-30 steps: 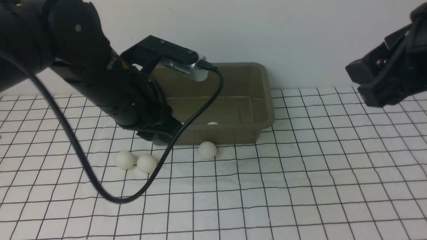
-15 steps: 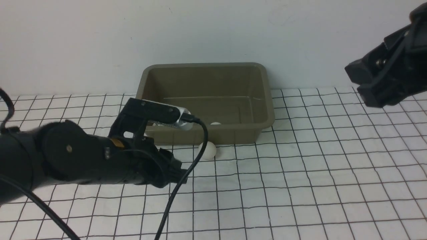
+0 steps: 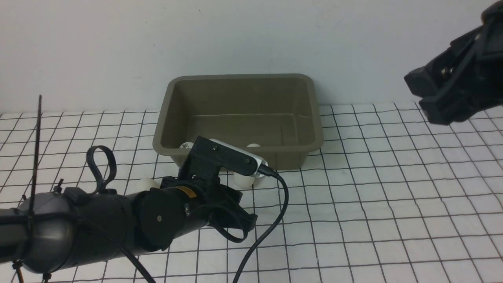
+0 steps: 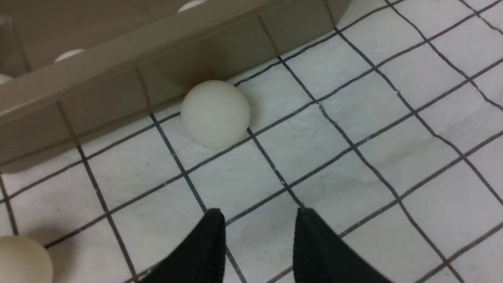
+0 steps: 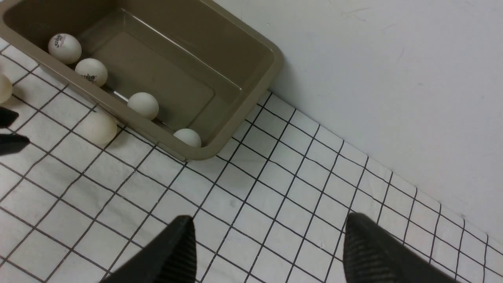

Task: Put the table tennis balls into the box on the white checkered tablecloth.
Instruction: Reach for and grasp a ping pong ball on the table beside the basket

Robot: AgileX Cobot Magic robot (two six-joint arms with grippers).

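Observation:
The olive-grey box (image 3: 316, 118) stands on the white checkered tablecloth (image 3: 373, 196) at the back. Several white table tennis balls lie along its near wall inside (image 5: 91, 72). One ball (image 4: 215, 114) rests on the cloth against the box's outer near wall, also in the front view (image 3: 244, 181). Another ball (image 3: 146, 183) lies further left on the cloth, also in the left wrist view (image 4: 19, 261). My left gripper (image 4: 259, 214) is open and empty, low over the cloth, a little short of the ball by the wall. My right gripper (image 5: 269, 226) is wide open and empty, raised at the far right (image 3: 430, 98).
A white wall (image 3: 251, 35) rises right behind the box. My left arm and its black cable (image 3: 271, 228) lie low across the front left of the cloth and hide part of it. The left fingertips (image 5: 10, 118) show at the edge of the right wrist view.
My left arm has come down from over the box's left end to low over the cloth, then moved right toward the ball by the wall. The right arm has barely moved.

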